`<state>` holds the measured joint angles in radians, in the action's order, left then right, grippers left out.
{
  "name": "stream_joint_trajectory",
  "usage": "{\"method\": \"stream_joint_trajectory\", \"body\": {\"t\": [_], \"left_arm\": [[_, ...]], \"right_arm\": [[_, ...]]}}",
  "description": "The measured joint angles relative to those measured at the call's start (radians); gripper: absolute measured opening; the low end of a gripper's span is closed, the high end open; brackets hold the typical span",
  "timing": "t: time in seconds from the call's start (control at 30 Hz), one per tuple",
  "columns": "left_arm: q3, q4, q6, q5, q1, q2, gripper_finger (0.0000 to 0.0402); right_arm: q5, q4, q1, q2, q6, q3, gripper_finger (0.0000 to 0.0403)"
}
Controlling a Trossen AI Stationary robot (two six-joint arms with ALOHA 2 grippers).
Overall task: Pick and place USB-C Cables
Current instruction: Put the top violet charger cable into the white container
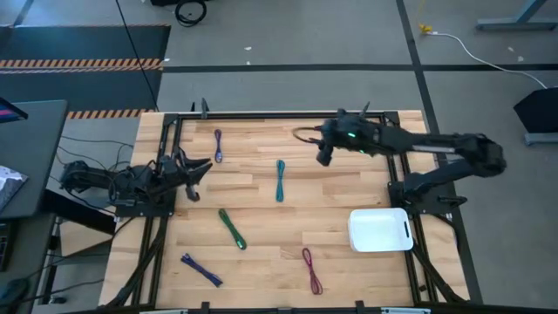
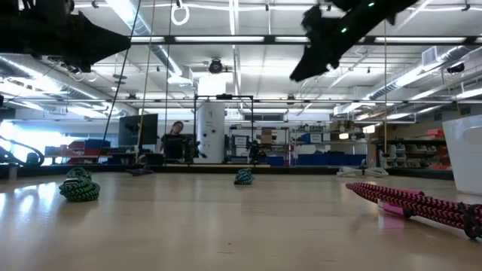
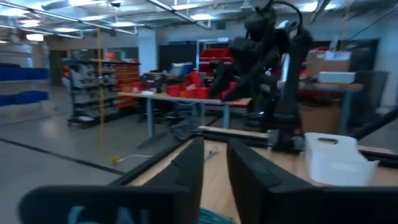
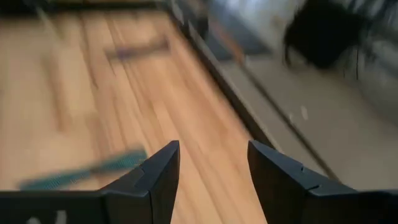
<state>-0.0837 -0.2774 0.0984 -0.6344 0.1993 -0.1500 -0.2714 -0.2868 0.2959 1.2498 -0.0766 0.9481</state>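
Observation:
Five cable bundles lie flat on the wooden table: purple (image 1: 218, 145) near the far edge, teal (image 1: 280, 180) in the middle, green (image 1: 231, 228), blue (image 1: 201, 269) and maroon (image 1: 312, 270) toward the near edge. No pale grey one shows. My right gripper (image 1: 324, 155) hangs open, raised above the table beyond and right of the teal cable (image 4: 81, 171). In the low view it (image 2: 312, 64) is high over the teal (image 2: 243, 177), green (image 2: 79, 186) and maroon (image 2: 414, 202) bundles. My left gripper (image 1: 193, 177) waits open at the table's left side.
A white container (image 1: 380, 229) stands on the table's right side, also seen in the left wrist view (image 3: 336, 158). A black frame (image 1: 279, 114) rims the table. Bare wood lies between the cables. A person sits far off in the room (image 2: 177, 139).

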Motion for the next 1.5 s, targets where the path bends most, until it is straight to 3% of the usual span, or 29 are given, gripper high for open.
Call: {"method": "stream_joint_trajectory", "body": {"t": [0.13, 0.3, 0.47, 0.73, 0.87, 1.07, 1.2, 1.5], "left_arm": [[-0.046, 0.014, 0.016, -0.024, 0.0, -0.058, 0.0142], [-0.114, 0.074, -0.009, -0.064, 0.0, -0.156, 0.0181], [-0.194, 0.176, -0.061, -0.176, -0.012, -0.272, 0.0187], [-0.313, 0.229, -0.096, -0.178, -0.147, -0.453, 0.0183], [-0.361, 0.281, -0.145, -0.127, -0.234, -0.528, 0.0176], [-0.446, 0.509, -0.3, -0.084, -0.405, -0.631, 0.0172], [-0.482, 0.595, -0.394, 0.068, -0.56, -0.703, 0.0172], [-0.528, 0.619, -0.521, 0.379, -0.872, -0.936, 0.0181]], "right_arm": [[0.001, -0.154, 0.033, 0.143, 0.005, 0.127, 0.0195], [0.003, -0.173, 0.042, 0.232, -0.008, 0.191, 0.0195], [-0.008, -0.172, 0.045, 0.237, -0.023, 0.203, 0.0195], [-0.018, -0.16, 0.038, 0.221, -0.003, 0.203, 0.0195], [-0.016, -0.169, 0.024, 0.221, -0.018, 0.203, 0.0195], [-0.016, -0.179, 0.011, 0.221, -0.008, 0.203, 0.0195], [-0.015, -0.179, -0.006, 0.221, 0.005, 0.203, 0.0195], [0.057, -0.183, -0.049, 0.221, 0.029, 0.203, 0.0195]]}}
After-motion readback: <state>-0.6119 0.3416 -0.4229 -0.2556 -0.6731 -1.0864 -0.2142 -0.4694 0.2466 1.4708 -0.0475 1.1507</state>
